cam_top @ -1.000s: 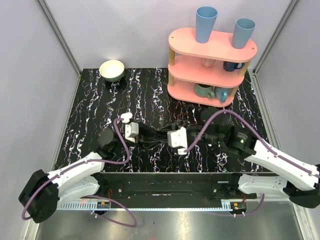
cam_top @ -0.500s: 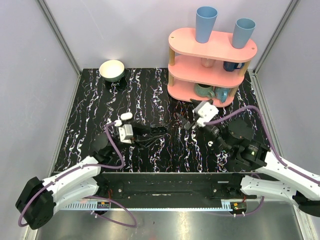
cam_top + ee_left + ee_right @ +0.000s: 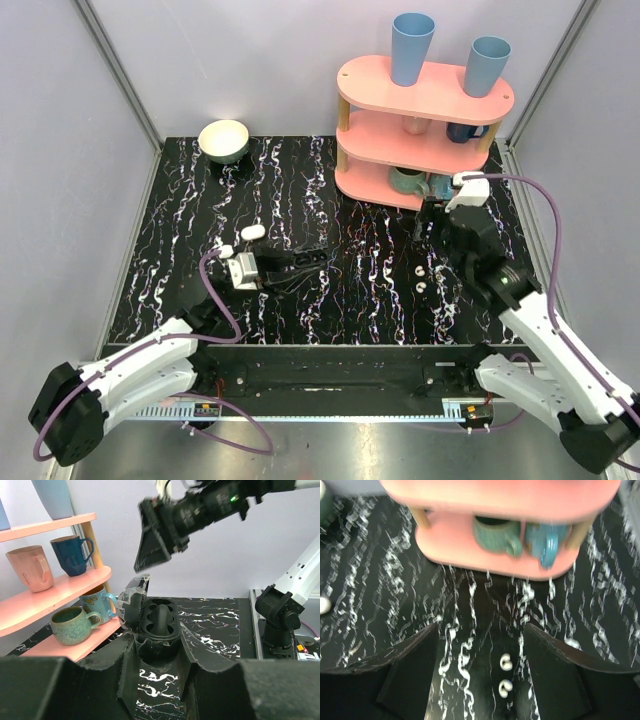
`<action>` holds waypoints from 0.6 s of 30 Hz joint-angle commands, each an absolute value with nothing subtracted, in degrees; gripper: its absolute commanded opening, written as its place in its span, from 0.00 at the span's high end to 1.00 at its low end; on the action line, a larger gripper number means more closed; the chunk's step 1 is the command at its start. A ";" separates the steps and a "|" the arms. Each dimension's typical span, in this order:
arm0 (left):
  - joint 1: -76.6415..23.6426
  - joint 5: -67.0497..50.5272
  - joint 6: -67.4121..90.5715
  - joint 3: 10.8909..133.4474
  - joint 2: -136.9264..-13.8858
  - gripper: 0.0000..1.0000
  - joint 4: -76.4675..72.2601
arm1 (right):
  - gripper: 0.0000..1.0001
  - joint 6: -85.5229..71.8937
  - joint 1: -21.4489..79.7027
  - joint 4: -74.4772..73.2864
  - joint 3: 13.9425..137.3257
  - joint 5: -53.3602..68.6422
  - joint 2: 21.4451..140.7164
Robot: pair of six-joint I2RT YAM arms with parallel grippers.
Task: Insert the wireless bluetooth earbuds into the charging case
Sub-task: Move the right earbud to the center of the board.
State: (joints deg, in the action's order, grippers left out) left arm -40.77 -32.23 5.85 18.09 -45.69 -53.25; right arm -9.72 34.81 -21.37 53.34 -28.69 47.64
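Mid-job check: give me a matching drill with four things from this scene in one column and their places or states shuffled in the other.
Things:
1. earbuds
2. left gripper
3. right gripper
4. bowl

Places or states:
A. open, over the table
B. at the table's far left corner
C. shut on the open black case
D. lying on the table near the pink shelf

Pairs: 1-D, 2-C, 3-A, 4-B

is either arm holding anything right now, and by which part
The left fingers are shut on the black open-lidded plastic charging case, clamping the sides of its lower body. The right fingers are open and hold nothing.
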 commanded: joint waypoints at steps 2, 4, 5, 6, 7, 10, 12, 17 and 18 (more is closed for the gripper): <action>-40.96 -31.29 4.83 18.11 -44.91 1.00 -55.90 | 0.21 -26.17 26.21 -33.05 52.74 -17.32 55.19; -40.96 -31.20 4.40 17.84 -44.30 1.00 -55.29 | 0.21 -32.24 22.51 -32.09 48.29 -13.72 54.41; -40.96 -31.03 4.22 17.49 -43.95 1.00 -55.11 | 0.21 -33.73 21.72 -31.21 46.51 -12.84 53.62; -40.96 -30.94 4.13 17.32 -43.68 1.00 -55.02 | 0.21 -36.62 20.58 -30.33 44.84 -12.48 52.83; -40.96 -30.68 3.96 17.05 -43.42 1.00 -54.85 | 0.22 -37.69 20.13 -30.41 42.04 -13.00 50.82; -40.96 -30.32 3.52 16.52 -42.54 1.00 -53.97 | 0.29 -41.12 17.86 -31.46 37.46 -13.80 46.43; -40.96 -30.41 3.43 16.44 -42.54 1.00 -54.05 | 0.34 -43.40 16.88 -31.47 35.43 -11.62 44.83; -40.96 -31.20 3.95 16.87 -43.94 1.00 -55.55 | 0.41 -47.54 16.44 -31.64 29.89 -9.58 45.00; -40.96 -31.55 4.13 16.87 -43.95 1.00 -55.55 | 0.44 -48.51 16.52 -31.64 29.45 -8.88 45.00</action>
State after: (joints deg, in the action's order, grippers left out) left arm -40.77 -31.24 4.51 16.34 -43.51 -52.34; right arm -42.39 16.71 -32.34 31.79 -11.97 44.53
